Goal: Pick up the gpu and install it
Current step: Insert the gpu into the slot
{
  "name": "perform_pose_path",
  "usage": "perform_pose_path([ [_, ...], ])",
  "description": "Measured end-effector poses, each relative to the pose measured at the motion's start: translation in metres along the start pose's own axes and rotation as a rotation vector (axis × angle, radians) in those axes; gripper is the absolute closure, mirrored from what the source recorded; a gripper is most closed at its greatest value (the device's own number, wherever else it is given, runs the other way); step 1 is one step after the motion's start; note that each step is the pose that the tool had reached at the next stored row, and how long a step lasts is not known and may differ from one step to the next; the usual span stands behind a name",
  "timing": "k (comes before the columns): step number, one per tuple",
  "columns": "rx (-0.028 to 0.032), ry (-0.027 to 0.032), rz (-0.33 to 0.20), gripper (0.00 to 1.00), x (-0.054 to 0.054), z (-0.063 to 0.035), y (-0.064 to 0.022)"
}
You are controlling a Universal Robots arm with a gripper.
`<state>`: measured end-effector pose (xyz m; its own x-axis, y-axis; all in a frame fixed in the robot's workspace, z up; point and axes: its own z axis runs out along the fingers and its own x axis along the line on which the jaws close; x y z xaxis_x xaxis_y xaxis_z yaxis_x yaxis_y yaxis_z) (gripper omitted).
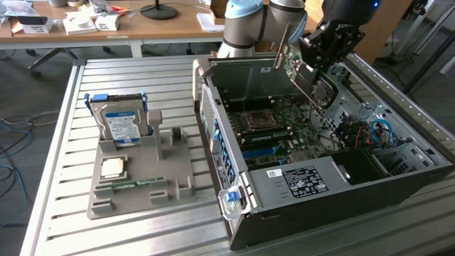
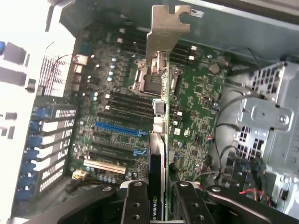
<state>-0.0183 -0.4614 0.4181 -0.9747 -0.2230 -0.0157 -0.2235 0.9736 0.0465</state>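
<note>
The tool (image 1: 321, 53) clamps the gpu (image 1: 302, 80), held tilted over the far end of the open case (image 1: 320, 184), above the motherboard (image 2: 117, 116). Cables (image 1: 373, 133) lie at the exterior view's right. A hard drive (image 1: 121, 125) stands well apart on the table (image 1: 142, 74), at that view's left.

table: slatted metal top (image 1: 128, 234) | far side: wooden desks (image 1: 163, 29) with white boxes (image 1: 78, 24) and a black round lamp base (image 1: 159, 10) | floor: grey (image 1: 29, 90), loose cables (image 1: 14, 128) at the exterior view's left
</note>
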Motion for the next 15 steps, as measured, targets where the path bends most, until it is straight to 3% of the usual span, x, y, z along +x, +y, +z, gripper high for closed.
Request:
perform_pose_path([
  [15, -0.004, 0.0122, -0.261, 0.74, 0.0, 0.0014, -0.0001],
])
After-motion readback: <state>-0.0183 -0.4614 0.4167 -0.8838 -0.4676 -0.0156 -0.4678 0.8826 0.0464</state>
